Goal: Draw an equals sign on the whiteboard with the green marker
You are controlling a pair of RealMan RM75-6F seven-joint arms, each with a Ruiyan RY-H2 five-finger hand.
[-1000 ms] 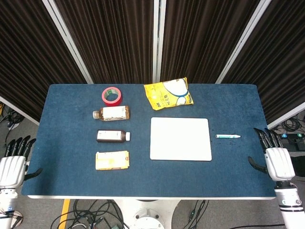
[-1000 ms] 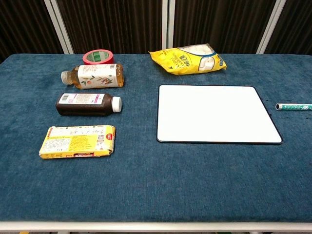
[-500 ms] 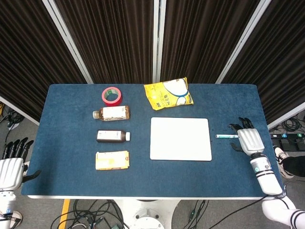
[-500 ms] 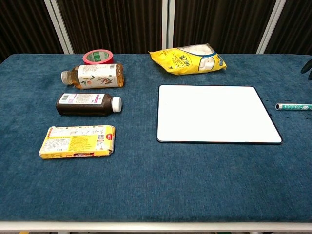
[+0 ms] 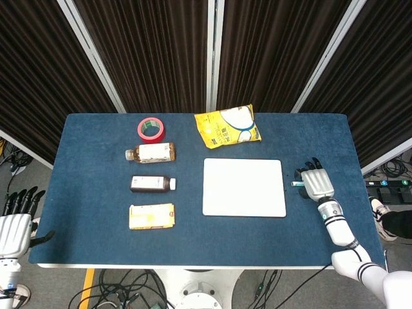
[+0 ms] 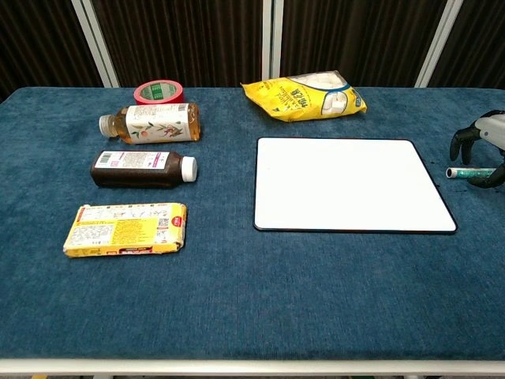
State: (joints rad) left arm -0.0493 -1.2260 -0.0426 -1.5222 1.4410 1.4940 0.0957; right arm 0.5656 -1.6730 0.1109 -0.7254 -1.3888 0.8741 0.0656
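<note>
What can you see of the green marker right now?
The green marker lies flat on the blue table, just to the right of the whiteboard, its pale end pointing toward the board. Its barrel looks teal-green with light print. The right hand is over it, fingers curled down around it; a firm grasp cannot be confirmed.

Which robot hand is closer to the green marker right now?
Right. The right robot hand hovers directly over the green marker, fingers spread either side. The left robot hand sits off the table's far left edge.
</note>
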